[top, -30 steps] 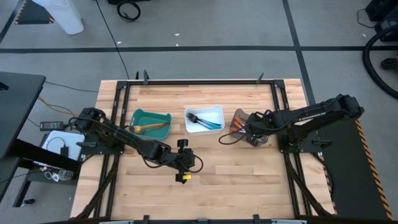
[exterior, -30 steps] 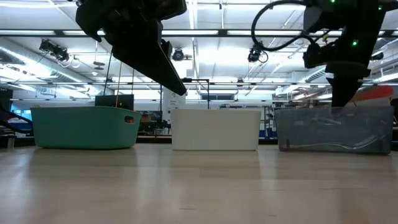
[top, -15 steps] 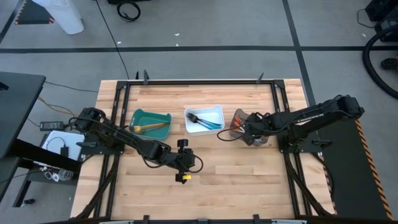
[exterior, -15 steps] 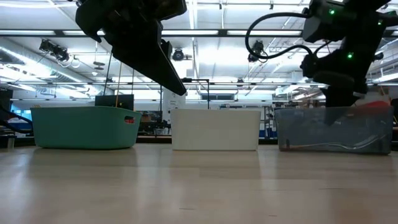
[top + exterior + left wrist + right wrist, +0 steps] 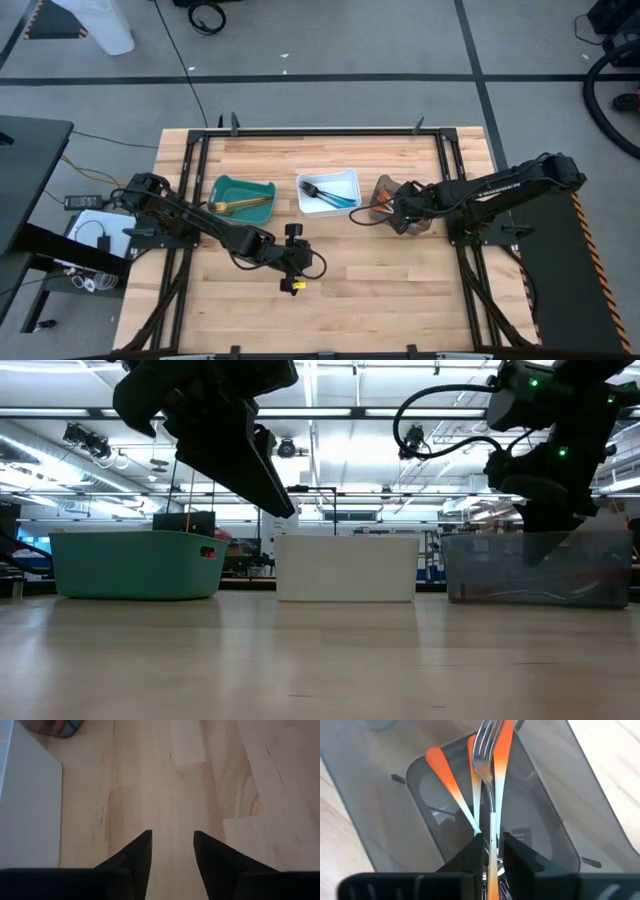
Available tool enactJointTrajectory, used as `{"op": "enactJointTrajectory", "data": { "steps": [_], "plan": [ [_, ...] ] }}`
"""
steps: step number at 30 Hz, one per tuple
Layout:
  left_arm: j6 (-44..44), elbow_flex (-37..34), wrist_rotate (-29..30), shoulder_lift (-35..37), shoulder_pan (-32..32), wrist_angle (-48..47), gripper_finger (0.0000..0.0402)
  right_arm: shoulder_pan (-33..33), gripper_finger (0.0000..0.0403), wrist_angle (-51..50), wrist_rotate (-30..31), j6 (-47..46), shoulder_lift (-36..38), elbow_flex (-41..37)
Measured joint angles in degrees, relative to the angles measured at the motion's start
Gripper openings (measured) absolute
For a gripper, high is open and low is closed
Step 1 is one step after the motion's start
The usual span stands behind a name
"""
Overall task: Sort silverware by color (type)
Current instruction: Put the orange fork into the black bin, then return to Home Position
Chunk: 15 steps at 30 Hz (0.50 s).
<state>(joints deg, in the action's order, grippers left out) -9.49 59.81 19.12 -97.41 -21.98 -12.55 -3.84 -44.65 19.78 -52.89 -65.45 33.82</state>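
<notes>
Three bins sit in a row on the wooden table (image 5: pixel 330 280), and I place everything by the white bin (image 5: pixel 329 192) in the middle. To one side of it is the teal bin (image 5: pixel 242 197), holding gold silverware (image 5: pixel 240 206); to the other side is the grey-brown bin (image 5: pixel 392 197), where I am working now. Inside the white bin lie the blue-handled pieces (image 5: pixel 335 199) with a dark fork (image 5: pixel 312 189). My left arm waits over bare wood, nearer the front edge of the table than the white bin, and my left gripper (image 5: pixel 172 851) has its fingers spread with nothing between them. My right gripper (image 5: pixel 491 847) is down inside the grey-brown bin, its fingers close on either side of an orange-handled fork (image 5: pixel 492 780) whose tines point away from me; I cannot tell whether they pinch it or have just let go. Three more orange-handled pieces (image 5: pixel 451 780) lie beside that fork in the same bin, fanned out from my fingertips.
</notes>
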Motion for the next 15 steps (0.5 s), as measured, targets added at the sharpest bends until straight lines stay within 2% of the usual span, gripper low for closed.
{"op": "enactJointTrajectory", "data": {
  "steps": [6,9,15],
  "plan": [
    [2.6,-0.3,0.2,2.5,-0.1,-0.3,0.0153,-0.3,0.0109,0.0,-0.5,2.6,2.9,0.0],
    [2.7,-2.0,0.2,4.9,-0.1,0.2,0.0153,-1.9,0.0120,0.7,2.5,3.9,5.9,0.0],
    [1.1,-9.7,0.3,12.2,0.4,5.2,0.0153,-5.1,0.0123,5.0,9.0,7.9,10.5,0.0]
  ]
}}
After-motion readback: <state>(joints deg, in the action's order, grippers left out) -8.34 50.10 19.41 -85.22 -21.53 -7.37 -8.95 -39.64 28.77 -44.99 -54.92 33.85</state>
